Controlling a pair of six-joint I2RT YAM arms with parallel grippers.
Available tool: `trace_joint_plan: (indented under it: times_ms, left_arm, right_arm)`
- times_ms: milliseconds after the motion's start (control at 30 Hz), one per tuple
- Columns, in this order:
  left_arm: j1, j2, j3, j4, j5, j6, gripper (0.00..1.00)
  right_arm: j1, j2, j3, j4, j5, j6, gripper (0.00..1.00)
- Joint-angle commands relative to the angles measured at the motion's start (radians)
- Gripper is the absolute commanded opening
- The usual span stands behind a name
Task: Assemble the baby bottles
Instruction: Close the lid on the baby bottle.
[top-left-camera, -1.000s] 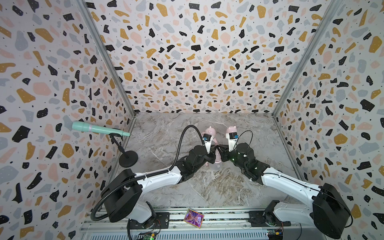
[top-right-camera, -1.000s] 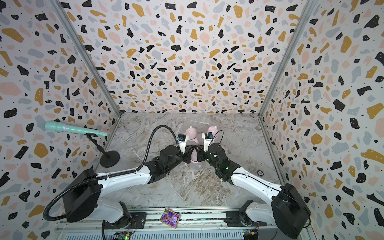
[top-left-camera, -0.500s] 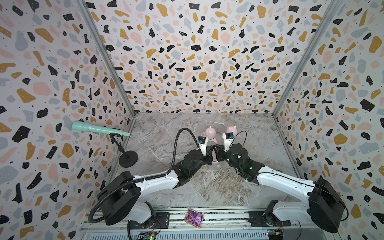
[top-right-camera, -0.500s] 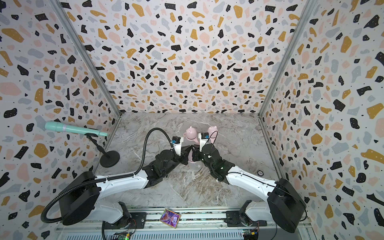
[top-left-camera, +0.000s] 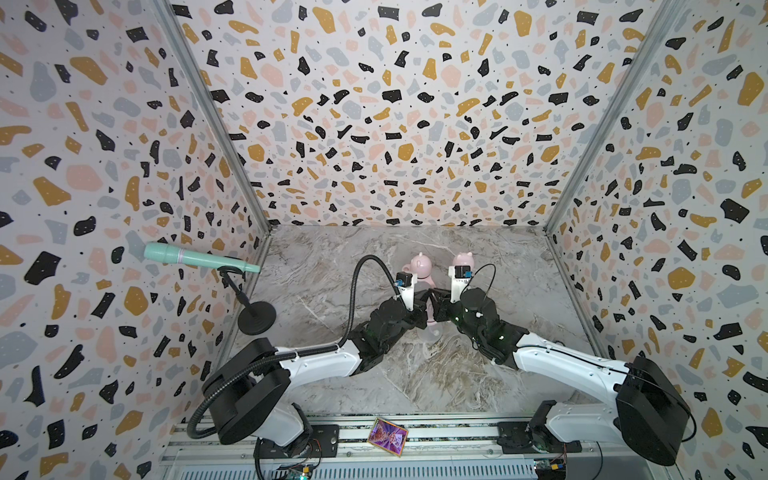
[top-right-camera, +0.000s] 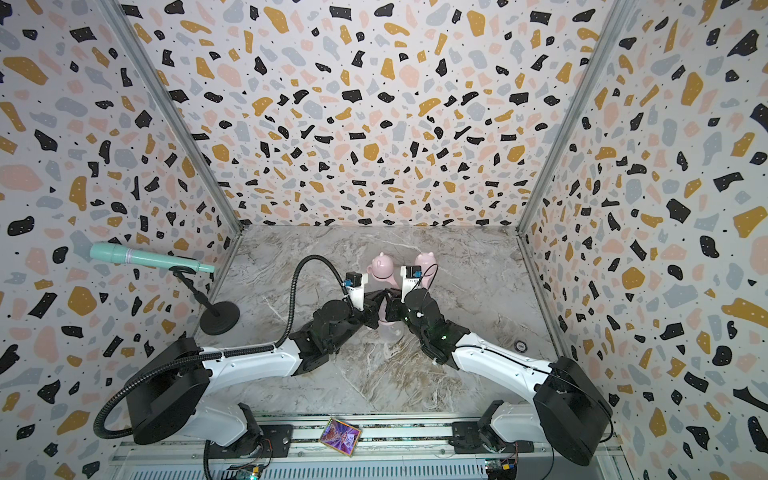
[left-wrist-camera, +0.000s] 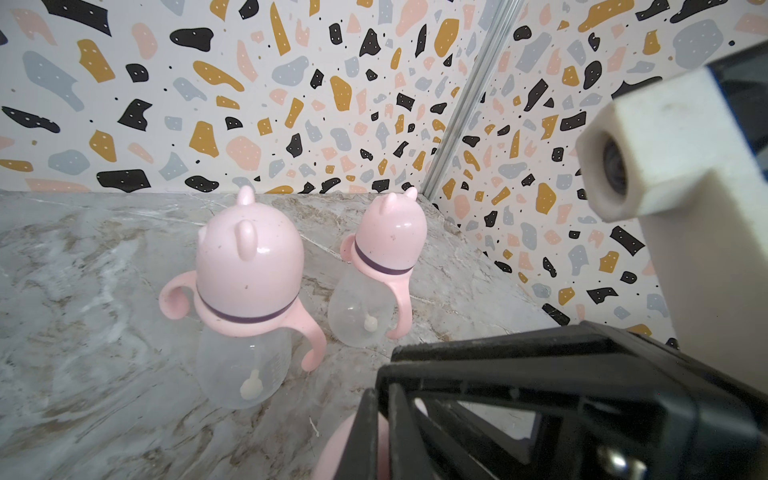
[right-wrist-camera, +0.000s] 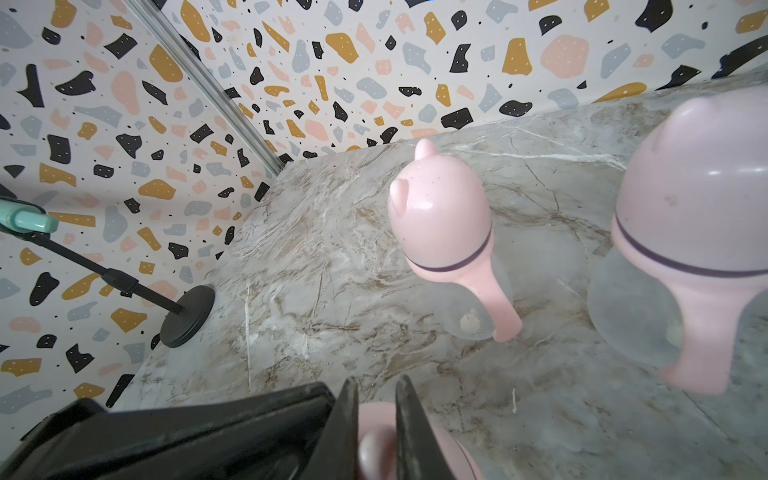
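Two baby bottles stand whole at the back, each with its pink eared cap on: one (top-left-camera: 420, 266) (left-wrist-camera: 249, 257) (right-wrist-camera: 440, 216) on the left, the other (top-left-camera: 463, 261) (left-wrist-camera: 390, 232) (right-wrist-camera: 698, 187) on the right. A third bottle (top-left-camera: 432, 332) (top-right-camera: 388, 330) stands in front of them between both grippers. My right gripper (top-left-camera: 437, 305) (right-wrist-camera: 377, 380) is shut on an ear of its pink cap (right-wrist-camera: 453, 457). My left gripper (top-left-camera: 422, 304) (left-wrist-camera: 380, 399) is shut, its fingers lying against the same cap (left-wrist-camera: 336, 453). The arms hide most of this bottle in both top views.
A mint microphone (top-left-camera: 199, 257) on a black stand with a round base (top-left-camera: 256, 318) sits by the left wall. A small colourful card (top-left-camera: 387, 436) lies on the front rail. A small round disc (top-right-camera: 519, 345) lies near the right wall. Patterned walls enclose three sides.
Both grippers have shifted a little to the left. The two bottles at the back have stayed put.
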Motion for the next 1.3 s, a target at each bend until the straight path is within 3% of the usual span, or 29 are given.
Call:
trace_joint_plan:
  times_ms: [0,767,967,1267]
  left_arm:
    - [-0.052,0.057,-0.036,-0.142,0.129,-0.011,0.09]
    - [-0.093,0.077,-0.076,-0.087,0.116,-0.045,0.08]
    - [-0.093,0.029,0.022,-0.225,0.110,-0.003,0.09]
    - [-0.081,-0.001,0.268,-0.513,0.061,0.056,0.14]
  right_arm:
    - [0.054,0.134,-0.115,-0.403,-0.163,0.013,0.18]
    - [0.077,0.152,-0.125,-0.459,-0.147,0.071,0.17]
    - [0.064,0.104,-0.088,-0.517,-0.128,0.071,0.17]
    - [-0.057,0.033,-0.081,-0.537,-0.143,-0.001,0.17]
